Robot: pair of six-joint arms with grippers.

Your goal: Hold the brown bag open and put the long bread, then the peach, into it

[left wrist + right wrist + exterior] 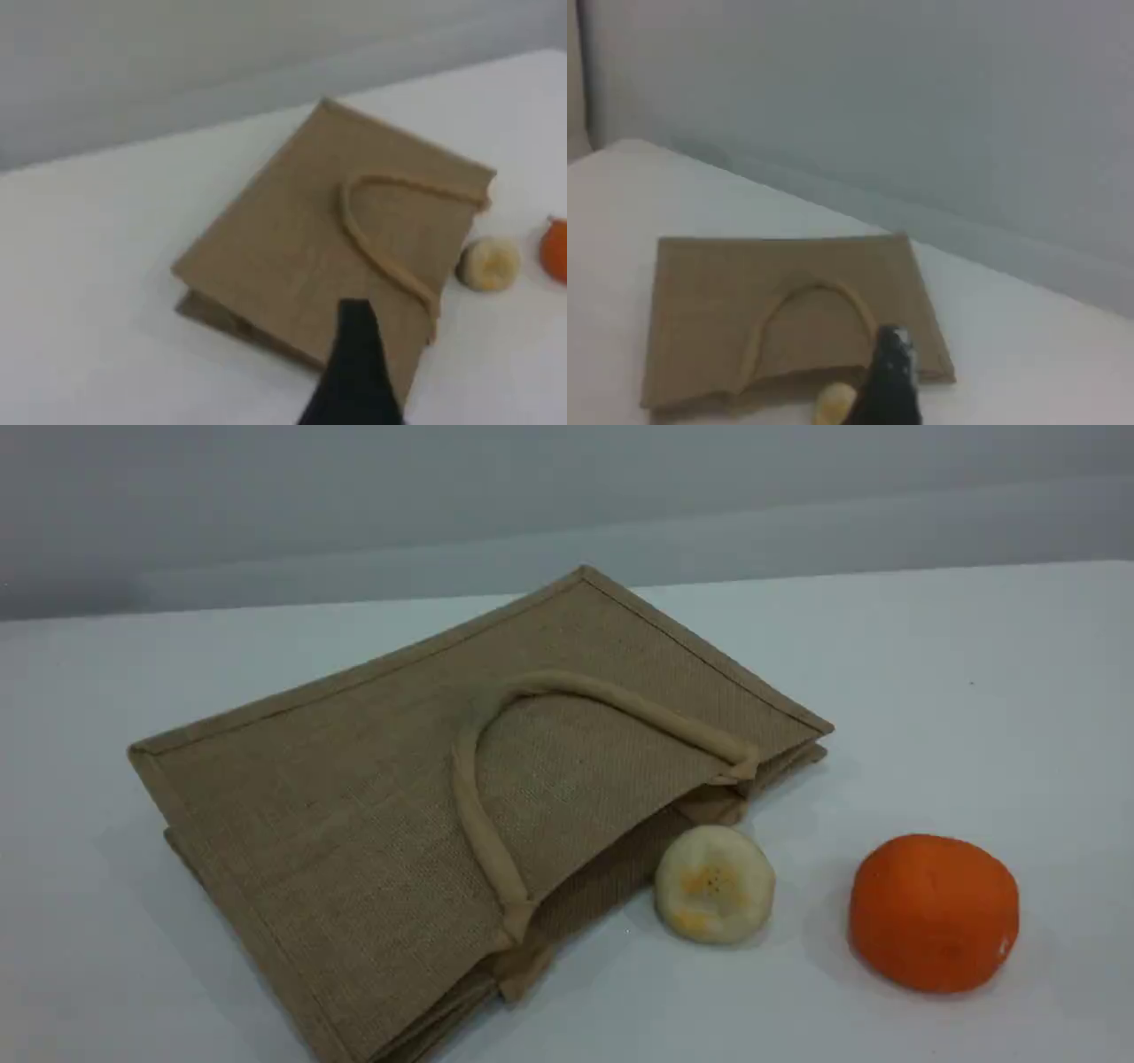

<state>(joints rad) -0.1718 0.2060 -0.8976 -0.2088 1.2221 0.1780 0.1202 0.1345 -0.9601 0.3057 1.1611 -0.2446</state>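
Note:
The brown bag [354, 806] lies flat on the white table, its mouth facing the near right and lying almost shut. One beige handle [469, 797] rests on top of it. The bread and the peach lie on the table right of the bag. Neither arm shows in the scene view. In the left wrist view a dark fingertip [356, 354] hangs high above the bag [301, 239], with nothing in it. The right wrist view shows its dark fingertip [893, 363] well above the bag [744, 283], near the mouth edge, also holding nothing.
The pale round bread lies just right of the bag's mouth, almost touching it. The orange peach [933, 911] sits further right. A grey wall stands behind the table's far edge.

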